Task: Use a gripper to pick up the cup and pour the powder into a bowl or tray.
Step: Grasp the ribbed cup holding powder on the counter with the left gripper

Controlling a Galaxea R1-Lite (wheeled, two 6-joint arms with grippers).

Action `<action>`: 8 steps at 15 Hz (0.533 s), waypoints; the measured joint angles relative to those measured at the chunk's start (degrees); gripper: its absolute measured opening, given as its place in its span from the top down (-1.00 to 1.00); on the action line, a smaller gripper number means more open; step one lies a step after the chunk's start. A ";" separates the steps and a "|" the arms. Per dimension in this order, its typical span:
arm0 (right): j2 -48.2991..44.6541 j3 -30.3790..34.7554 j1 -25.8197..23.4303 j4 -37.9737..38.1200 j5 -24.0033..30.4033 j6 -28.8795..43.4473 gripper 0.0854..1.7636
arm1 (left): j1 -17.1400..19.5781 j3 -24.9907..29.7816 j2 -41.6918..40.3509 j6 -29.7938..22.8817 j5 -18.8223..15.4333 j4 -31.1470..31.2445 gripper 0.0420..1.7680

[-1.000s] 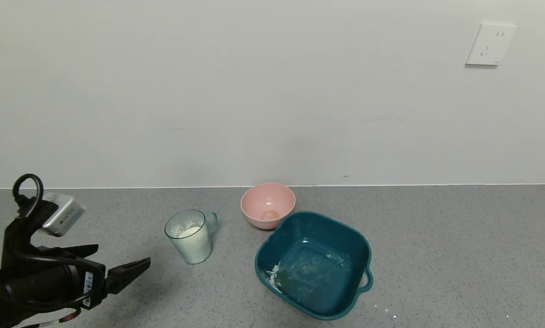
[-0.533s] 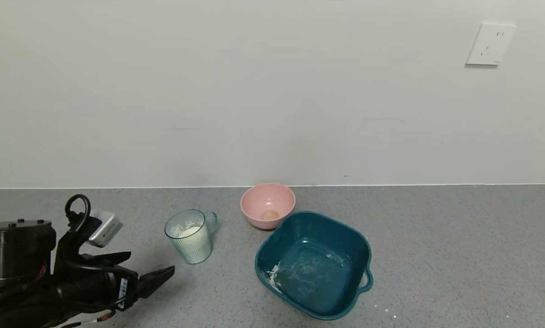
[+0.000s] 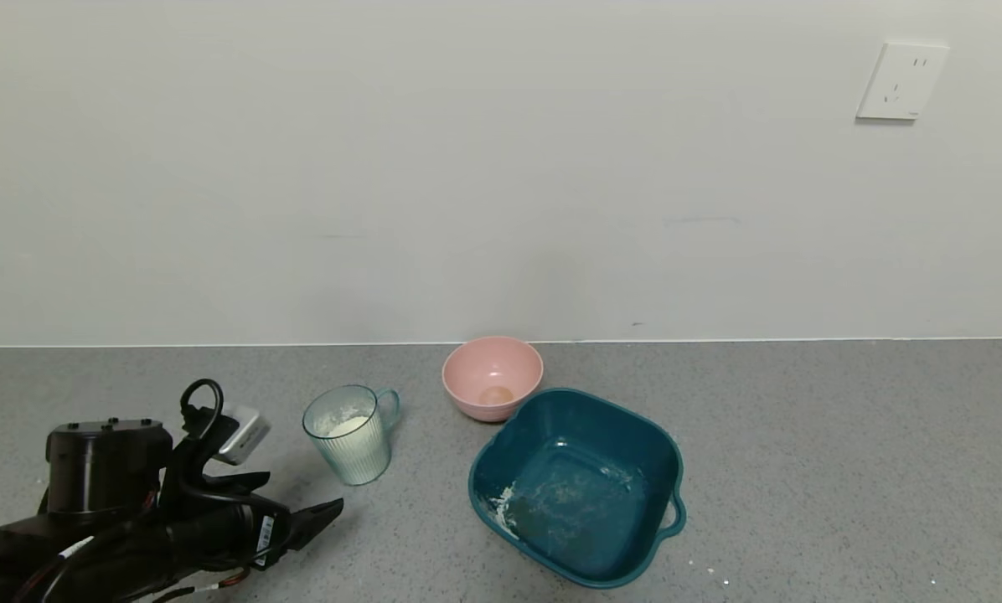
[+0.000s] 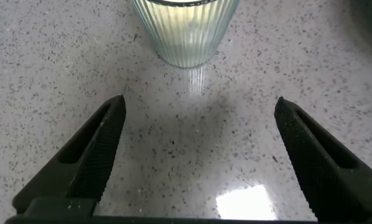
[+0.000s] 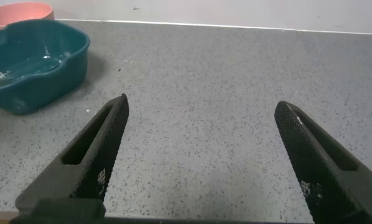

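— So, what is closest to us?

— The left gripper (image 3: 296, 502). It sits low over the grey counter (image 3: 803, 469), at the near left. Its two fingers (image 4: 93, 155) are spread wide apart, and nothing is between them.

— Is it touching the cup?

— No. The cup (image 3: 350, 434) stands upright just past the finger tips, with a bit of bare counter in between. The left wrist view shows the ribbed bottom of the cup straight ahead of the gap.

— What is in the cup?

— White powder (image 3: 346, 427), partway up. Its handle points toward the pink bowl (image 3: 493, 377).

— And the other arm?

— The right gripper (image 5: 198, 162) is off to the right side, over bare counter, fingers wide too, holding nothing.

— What is farther back?

— A big dark teal tub (image 3: 576, 486) with white smears inside sits to the right of the cup. The pink bowl is behind it, close to the wall (image 3: 467, 167), right against the tub's rim. A white wall socket (image 3: 901, 81) is up high on the right.
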 joint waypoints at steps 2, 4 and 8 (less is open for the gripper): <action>0.00 0.00 0.00 0.00 -0.02 0.00 -0.94 | 0.00 0.39 3.62 0.09 0.16 -4.71 -0.94; 0.00 0.00 0.00 0.00 0.00 0.00 -0.94 | 0.00 1.13 6.70 0.11 0.22 -9.67 -0.94; 0.00 0.00 0.00 0.00 -0.02 0.00 -0.94 | -0.02 3.08 13.85 0.11 0.07 -22.58 -0.94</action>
